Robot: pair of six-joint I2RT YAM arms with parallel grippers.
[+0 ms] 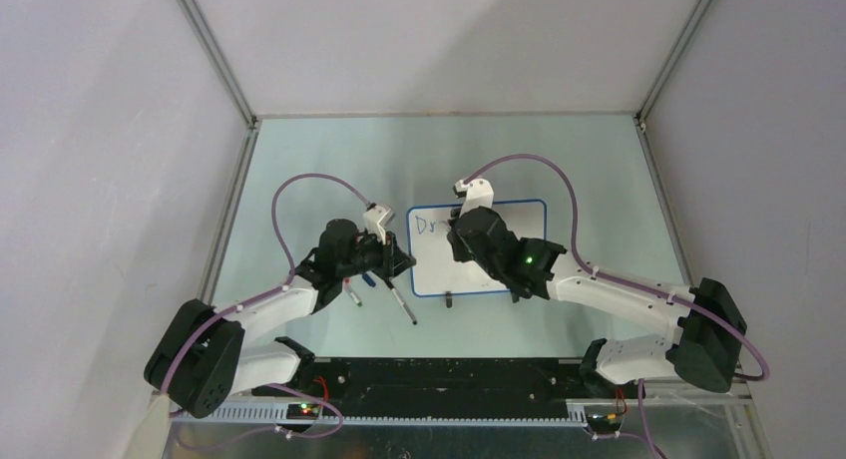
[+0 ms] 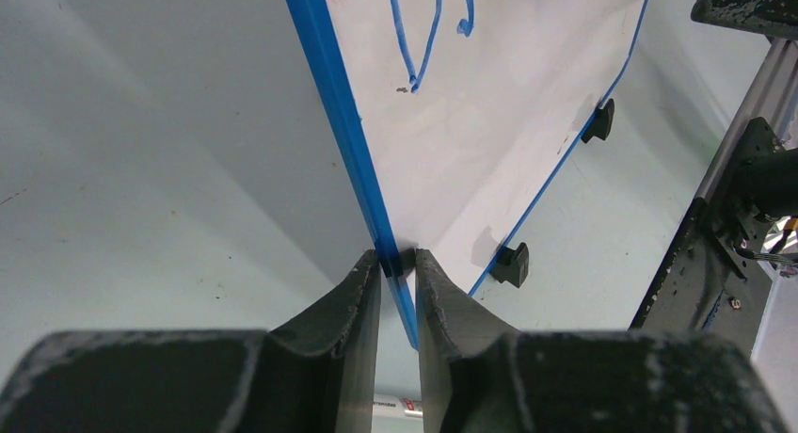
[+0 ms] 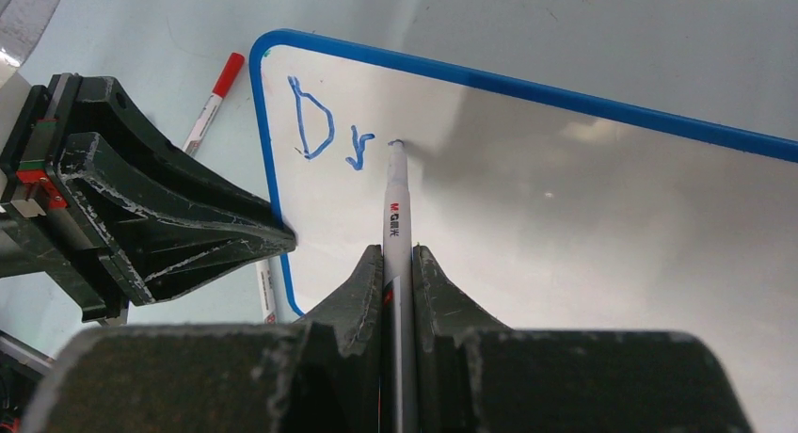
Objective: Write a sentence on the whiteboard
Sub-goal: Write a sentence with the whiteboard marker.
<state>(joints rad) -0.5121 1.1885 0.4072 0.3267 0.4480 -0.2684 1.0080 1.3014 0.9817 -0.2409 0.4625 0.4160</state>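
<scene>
text=sentence (image 3: 325, 136), blue handwriting, reads "Dr" so far | on=whiteboard (image 3: 583, 226), far-left corner; same "Dr" legible in top view | left wrist=only lower ends of blue strokes, unreadable | marker (image 3: 396, 202) barrel=small red-and-dark brand print, starts "M", rest too small | loose pen (image 3: 267, 290) beside board=print illegible

Robot lab cell: plain panel walls (image 1: 100, 130), aluminium frame (image 1: 212, 50).

A red-capped marker (image 3: 213, 99) and a second white marker (image 1: 403, 305) lay loose, apart, on the pale green desk (image 1: 559, 150).
</scene>
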